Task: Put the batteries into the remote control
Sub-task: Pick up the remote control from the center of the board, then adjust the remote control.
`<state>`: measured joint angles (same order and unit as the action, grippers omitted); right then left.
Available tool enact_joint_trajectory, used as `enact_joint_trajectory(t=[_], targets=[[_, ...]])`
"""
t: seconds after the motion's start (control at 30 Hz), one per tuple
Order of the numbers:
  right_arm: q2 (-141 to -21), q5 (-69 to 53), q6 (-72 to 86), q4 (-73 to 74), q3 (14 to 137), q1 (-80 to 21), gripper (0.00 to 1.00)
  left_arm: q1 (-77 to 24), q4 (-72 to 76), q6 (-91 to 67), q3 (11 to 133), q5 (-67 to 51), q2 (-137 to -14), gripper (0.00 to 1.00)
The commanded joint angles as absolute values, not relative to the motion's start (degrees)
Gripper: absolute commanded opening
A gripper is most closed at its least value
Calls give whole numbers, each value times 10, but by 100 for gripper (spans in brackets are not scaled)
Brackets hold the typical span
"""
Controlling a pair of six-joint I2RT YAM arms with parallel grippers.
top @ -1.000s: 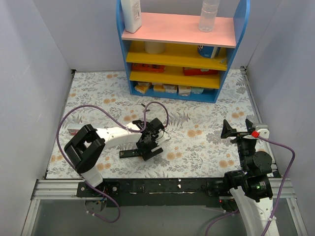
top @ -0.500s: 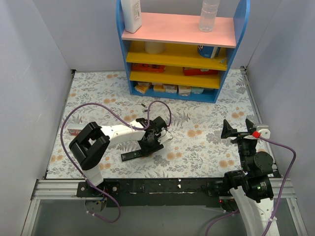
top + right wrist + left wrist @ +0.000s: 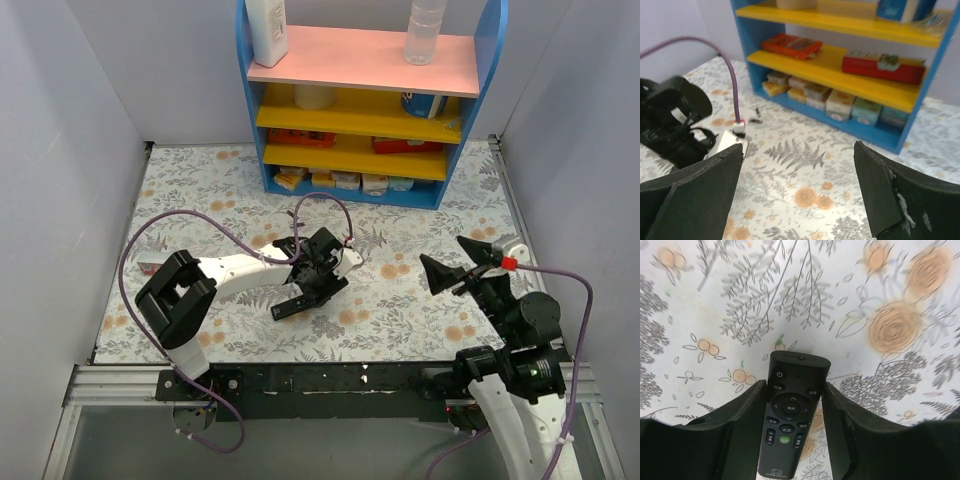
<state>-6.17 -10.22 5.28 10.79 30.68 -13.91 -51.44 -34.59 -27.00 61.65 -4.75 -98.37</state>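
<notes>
The black remote control point(image 3: 791, 412) lies button face up between my left gripper's point(image 3: 794, 386) fingers point(image 3: 742, 420), which are shut on its sides. In the top view the left gripper point(image 3: 316, 276) holds the remote point(image 3: 288, 307) at the middle of the floral mat, with the remote's free end pointing toward the near left. Two tiny dark batteries point(image 3: 756, 119) lie on the mat in front of the shelf; they also show faintly in the top view point(image 3: 290, 214). My right gripper point(image 3: 452, 262) is open and empty, held above the mat to the right, and points toward the shelf point(image 3: 797, 150).
A blue shelf unit point(image 3: 258, 150) with yellow and pink boards stands at the back, with small boxes point(image 3: 840, 102) along its bottom level. A white and red box lies at the left edge of the mat. A purple cable point(image 3: 225, 232) loops above the left arm.
The left gripper has moved right and a little back, taking the remote with it and turning it. The right arm has swung its open gripper left.
</notes>
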Motion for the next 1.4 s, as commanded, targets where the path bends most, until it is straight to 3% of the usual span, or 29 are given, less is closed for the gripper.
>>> enact_joint_trajectory(t=[0.0, 0.17, 0.3, 0.5, 0.8, 1.03, 1.37], targets=[[-140, -175, 98, 126, 313, -141, 98, -510, -217, -323, 598, -83, -913, 14], [-189, -201, 161, 90, 270, -142, 98, -500, -121, -385, 535, -95, -838, 11], [-220, -339, 167, 11, 224, -142, 98, -494, -47, -420, 502, -104, -774, 9], [-246, -477, 221, -240, 117, -144, 98, -488, 82, -482, 433, -121, -669, 7], [-314, -499, 248, -430, 85, -210, 98, -488, 267, -569, 358, -223, -596, 6], [-383, -483, 213, -461, 113, -298, 98, -488, 356, -626, 331, -290, -589, 6], [-437, -492, 205, -512, 136, -344, 98, -488, 461, -674, 310, -349, -598, 5]])
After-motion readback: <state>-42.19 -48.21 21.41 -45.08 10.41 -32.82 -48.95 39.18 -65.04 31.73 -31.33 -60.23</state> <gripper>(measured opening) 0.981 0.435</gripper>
